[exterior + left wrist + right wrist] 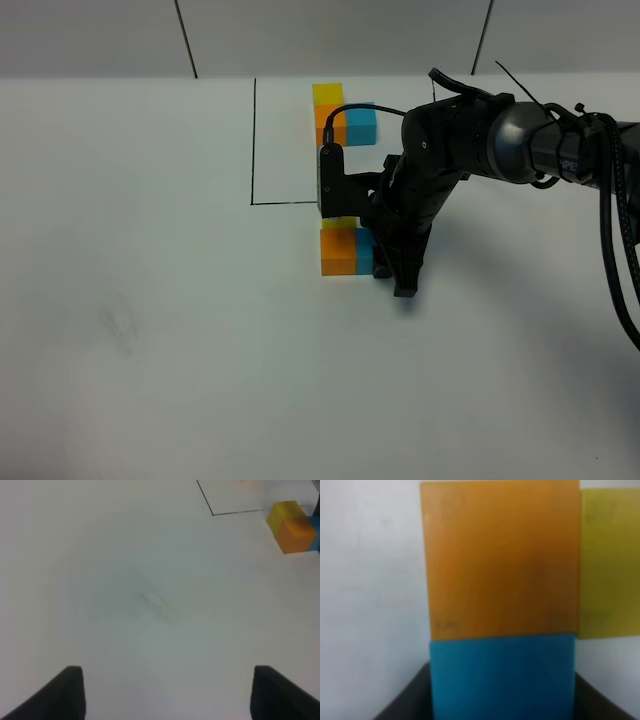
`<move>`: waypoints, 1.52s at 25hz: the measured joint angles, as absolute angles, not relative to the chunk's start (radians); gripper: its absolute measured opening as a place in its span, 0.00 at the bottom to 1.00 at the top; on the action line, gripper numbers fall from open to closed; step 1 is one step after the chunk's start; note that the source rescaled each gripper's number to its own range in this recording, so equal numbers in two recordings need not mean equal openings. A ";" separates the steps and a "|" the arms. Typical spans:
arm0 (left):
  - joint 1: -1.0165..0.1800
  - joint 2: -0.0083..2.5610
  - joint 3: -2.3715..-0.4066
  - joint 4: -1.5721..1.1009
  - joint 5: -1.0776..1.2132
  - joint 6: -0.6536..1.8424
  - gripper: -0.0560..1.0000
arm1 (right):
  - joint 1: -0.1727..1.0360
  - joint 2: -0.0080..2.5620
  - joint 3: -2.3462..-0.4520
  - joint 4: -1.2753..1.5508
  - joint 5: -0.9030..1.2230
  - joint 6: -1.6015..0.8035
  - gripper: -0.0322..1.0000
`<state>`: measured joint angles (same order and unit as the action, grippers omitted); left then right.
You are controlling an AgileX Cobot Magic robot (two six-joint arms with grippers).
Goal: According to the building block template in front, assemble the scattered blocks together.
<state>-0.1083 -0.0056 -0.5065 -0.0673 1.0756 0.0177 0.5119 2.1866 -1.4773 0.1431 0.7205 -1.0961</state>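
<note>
The right gripper (392,275) has its jaws closed against the small plain blue cube (502,677), which sits between the two dark fingers (402,702). This blue cube touches the small plain orange cube (500,560), and the small plain yellow cube (610,565) touches the orange one on another side. This group lies just outside the thin black drawn rectangle (254,140), near the framed yellow, orange and blue template cubes (342,115). The left gripper (167,692) has its jaws apart above the white table (150,350), holding nothing.
</note>
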 joint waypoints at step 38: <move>-0.108 -0.006 -0.506 -0.067 1.076 0.018 0.53 | -0.007 0.568 -0.607 0.081 1.083 -0.085 1.00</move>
<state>-0.1083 -0.0056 -0.5065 -0.0673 1.0756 0.0177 -0.0073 0.5680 -0.6074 0.0814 1.0826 -0.0848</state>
